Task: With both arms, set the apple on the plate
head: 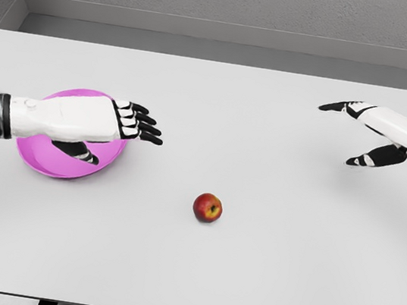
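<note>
A red apple point(207, 208) rests on the white table, a little right of centre and toward the front. A pink plate point(49, 161) lies at the left, partly covered by my left forearm. My left hand point(137, 124) hovers over the plate's right rim with fingers stretched out, holding nothing; its thumb hangs down over the plate. At the far right my right hand point(349, 128) is raised above the table, fingers extended and spread, also holding nothing. The apple lies between both hands, apart from each.
The white table point(245, 281) fills the view, with its far edge against a grey wall and its front edge near the bottom of the picture.
</note>
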You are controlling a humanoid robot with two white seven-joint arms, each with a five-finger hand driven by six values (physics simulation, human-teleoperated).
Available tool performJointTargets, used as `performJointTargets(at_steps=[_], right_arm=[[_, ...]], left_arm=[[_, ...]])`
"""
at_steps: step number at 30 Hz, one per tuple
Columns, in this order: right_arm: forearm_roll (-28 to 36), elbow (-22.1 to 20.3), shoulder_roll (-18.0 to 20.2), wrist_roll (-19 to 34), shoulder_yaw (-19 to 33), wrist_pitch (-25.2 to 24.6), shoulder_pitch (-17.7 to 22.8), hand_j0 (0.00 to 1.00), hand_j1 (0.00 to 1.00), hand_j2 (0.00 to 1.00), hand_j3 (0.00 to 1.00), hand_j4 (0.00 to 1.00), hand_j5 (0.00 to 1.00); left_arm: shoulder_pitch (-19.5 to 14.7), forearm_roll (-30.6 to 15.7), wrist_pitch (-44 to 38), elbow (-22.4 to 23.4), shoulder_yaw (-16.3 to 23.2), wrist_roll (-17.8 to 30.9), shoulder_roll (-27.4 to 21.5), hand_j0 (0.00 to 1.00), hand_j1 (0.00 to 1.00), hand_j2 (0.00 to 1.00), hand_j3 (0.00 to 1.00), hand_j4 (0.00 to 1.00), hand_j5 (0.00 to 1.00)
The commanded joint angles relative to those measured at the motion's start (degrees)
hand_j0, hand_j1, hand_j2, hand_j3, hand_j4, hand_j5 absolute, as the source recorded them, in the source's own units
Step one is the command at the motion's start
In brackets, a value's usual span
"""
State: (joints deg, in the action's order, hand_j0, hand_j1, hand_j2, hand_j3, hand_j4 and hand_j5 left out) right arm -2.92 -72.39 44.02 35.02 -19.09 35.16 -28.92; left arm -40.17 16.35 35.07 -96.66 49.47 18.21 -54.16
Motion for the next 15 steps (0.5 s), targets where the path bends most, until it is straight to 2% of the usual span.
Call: performJointTargets(at_steps=[1, 3, 4, 8, 10, 15], right_arm=[[0.5, 0.8, 0.8, 0.0, 3.2, -0.2, 0.0, 1.00, 1.00, 1.00, 1.00, 1.00, 1.00], [0.5, 0.8, 0.6, 0.0, 3.1, -0.2, 0.0, 1.00, 1.00, 1.00, 1.00, 1.00, 1.00], [0.5, 0.7, 0.6, 0.0, 3.1, -0.2, 0.0, 1.00, 1.00, 1.00, 1.00, 1.00, 1.00], [0.5, 0.2, 0.8, 0.0, 3.0, -0.2, 0.1, 1.00, 1.00, 1.00, 1.00, 1.00, 1.00], [0.5, 0.2, 1.3, 0.0, 3.0, -0.2, 0.1, 1.00, 1.00, 1.00, 1.00, 1.00, 1.00], [0.4, -0.1, 1.7, 0.0, 2.7, -0.2, 0.1, 1.00, 1.00, 1.00, 1.00, 1.00, 1.00]], left_arm=[[-0.3, -0.4, -0.1, -0.3, 3.4, 1.4, 4.9, 1.00, 1.00, 1.00, 1.00, 1.00, 1.00], [-3.4, -0.4, -0.1, -0.3, 7.9, 1.4, 8.5, 1.00, 1.00, 1.00, 1.00, 1.00, 1.00], [-4.1, -0.4, -0.1, -0.4, 8.5, 1.4, 9.4, 1.00, 1.00, 1.00, 1.00, 1.00, 1.00], [-4.4, -0.3, -0.1, -0.5, 8.9, 1.7, 14.4, 1.00, 1.00, 1.00, 1.00, 1.00, 1.00], [-4.4, 1.0, -0.1, -0.7, 8.8, 5.8, 17.2, 1.00, 1.00, 1.00, 1.00, 1.00, 1.00], [-5.1, 3.9, -0.1, -0.5, 8.9, 6.0, 19.3, 1.00, 1.00, 1.00, 1.00, 1.00, 1.00]])
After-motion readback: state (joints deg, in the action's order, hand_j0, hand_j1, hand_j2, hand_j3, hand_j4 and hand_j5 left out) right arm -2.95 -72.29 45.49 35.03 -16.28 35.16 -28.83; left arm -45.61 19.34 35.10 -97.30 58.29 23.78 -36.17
